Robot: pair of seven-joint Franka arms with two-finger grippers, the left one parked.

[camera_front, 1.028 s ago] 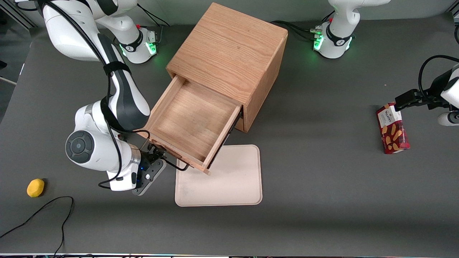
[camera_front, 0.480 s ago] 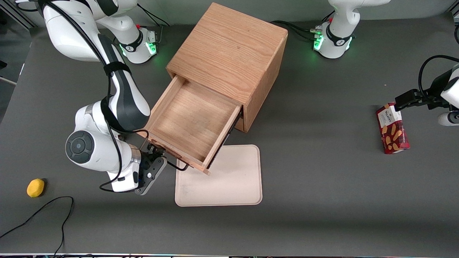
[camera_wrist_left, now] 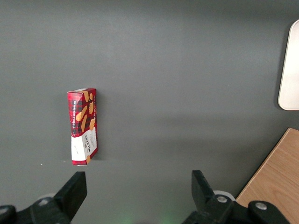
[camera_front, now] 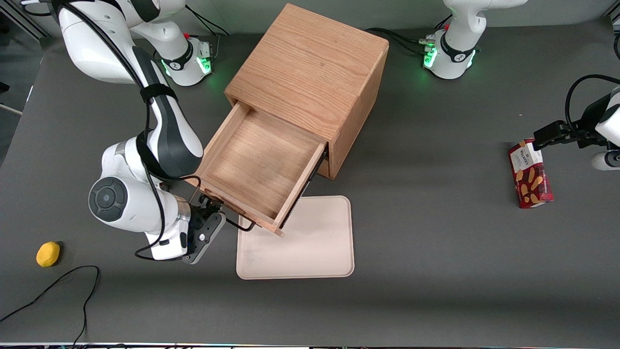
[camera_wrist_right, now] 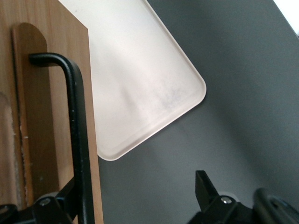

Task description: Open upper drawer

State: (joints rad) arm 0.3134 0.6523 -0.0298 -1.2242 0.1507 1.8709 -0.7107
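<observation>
the light oak upper drawer point(camera_front: 259, 167) of the wooden cube cabinet point(camera_front: 310, 82) stands pulled well out above the cream plastic tray point(camera_front: 310, 242). my two-finger gripper point(camera_front: 209, 209) sits spread beside its black wire bar handle point(camera_wrist_right: 77, 140), gripping nothing; i judge the pull complete.

Dark grey matte counter point(camera_front: 436, 271) fills the scene, evenly lit from above, soft shadows. Pale wall strip point(camera_front: 232, 12) along the far edge. Black cable point(camera_front: 58, 286) trails near the front edge.
</observation>
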